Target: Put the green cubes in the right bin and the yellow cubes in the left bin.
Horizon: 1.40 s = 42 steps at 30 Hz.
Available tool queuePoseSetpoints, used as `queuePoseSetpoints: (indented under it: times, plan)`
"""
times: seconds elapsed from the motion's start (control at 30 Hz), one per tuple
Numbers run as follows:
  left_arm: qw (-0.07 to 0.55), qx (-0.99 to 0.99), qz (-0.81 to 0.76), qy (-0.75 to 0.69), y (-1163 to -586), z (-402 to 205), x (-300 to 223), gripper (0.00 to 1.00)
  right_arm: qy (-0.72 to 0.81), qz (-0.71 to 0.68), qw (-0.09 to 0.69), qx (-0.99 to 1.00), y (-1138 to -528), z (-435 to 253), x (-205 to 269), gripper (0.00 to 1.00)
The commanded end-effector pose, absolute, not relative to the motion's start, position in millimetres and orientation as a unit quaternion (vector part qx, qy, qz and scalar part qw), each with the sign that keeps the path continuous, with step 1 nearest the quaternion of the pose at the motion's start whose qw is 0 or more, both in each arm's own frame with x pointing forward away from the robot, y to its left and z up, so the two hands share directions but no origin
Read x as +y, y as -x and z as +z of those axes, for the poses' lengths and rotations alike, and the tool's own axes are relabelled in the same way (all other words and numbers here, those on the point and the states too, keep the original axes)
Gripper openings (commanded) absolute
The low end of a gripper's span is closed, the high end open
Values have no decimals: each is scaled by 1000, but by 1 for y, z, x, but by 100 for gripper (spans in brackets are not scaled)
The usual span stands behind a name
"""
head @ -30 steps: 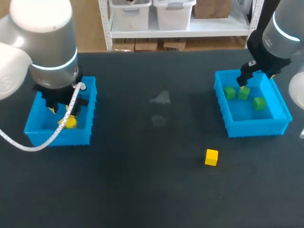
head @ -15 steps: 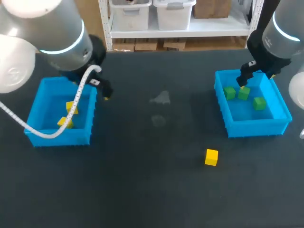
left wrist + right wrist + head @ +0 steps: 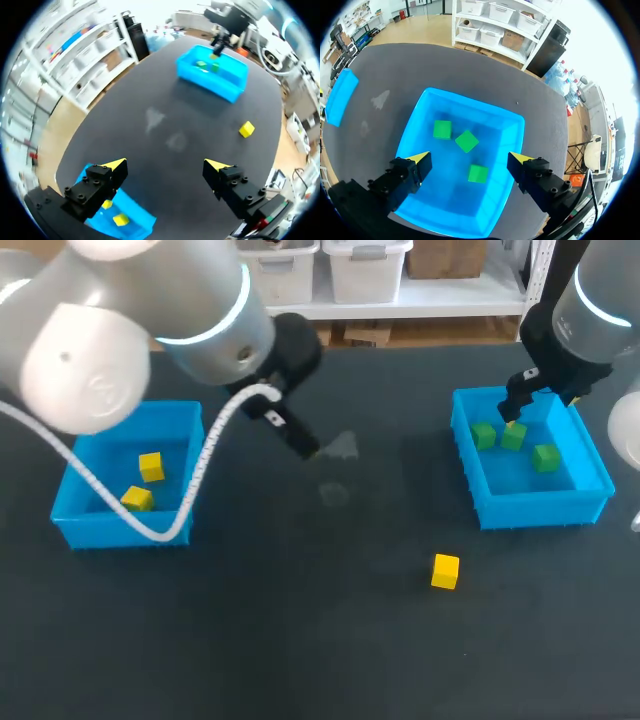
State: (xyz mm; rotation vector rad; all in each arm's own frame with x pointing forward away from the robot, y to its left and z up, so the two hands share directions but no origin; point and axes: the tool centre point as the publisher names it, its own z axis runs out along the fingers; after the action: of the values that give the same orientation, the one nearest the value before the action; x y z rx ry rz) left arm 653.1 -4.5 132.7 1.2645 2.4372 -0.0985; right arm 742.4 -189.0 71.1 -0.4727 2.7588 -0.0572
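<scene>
In the head view the left gripper (image 3: 311,451) is mostly hidden under its own arm's bulky grey and black wrist. Only a dark tip shows above the middle of the dark worktop (image 3: 300,640), and how far it is open cannot be read there. A white cable (image 3: 205,465) looping from that arm crosses the front right corner of the left blue plastic bin (image 3: 100,530). The right gripper (image 3: 515,418) is likewise a dark shape over the far left part of the right blue plastic bin (image 3: 540,508), its fingers hard to tell apart.

The wrist views show what the head view hides. In the left wrist view the left gripper's yellow-tipped fingers are spread wide with nothing between them. Ahead of them lie bare worktop and pale smudges (image 3: 176,141). The left bin is partly cut off beneath one finger there, while the head view shows it whole, with two yellow cubes (image 3: 151,466) lying inside, near each other.

In the right wrist view the right gripper's fingers stand wide apart and empty above the right bin. Three green cubes (image 3: 466,141) lie on the bin's floor below.

A loose yellow cube (image 3: 445,571) sits on the worktop in front of the right bin, apart from it and well apart from the left bin. The right wrist view does not show it.
</scene>
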Motion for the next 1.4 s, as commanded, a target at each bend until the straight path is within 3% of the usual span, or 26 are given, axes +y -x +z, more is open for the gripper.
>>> queuePoseSetpoints:
  times: [0.03,0.73,1.4]
  plan:
    - [176,853,-35,-490,-664,128,-38,100,166,-21,172,971,-741,71,-189,100]
    - [125,759,-54,-637,-644,97,-144,100,166,-21,172,971,-741,71,-189,100]
    - [65,669,-95,-734,-575,88,-168,100,166,-21,172,971,-741,71,-189,100]
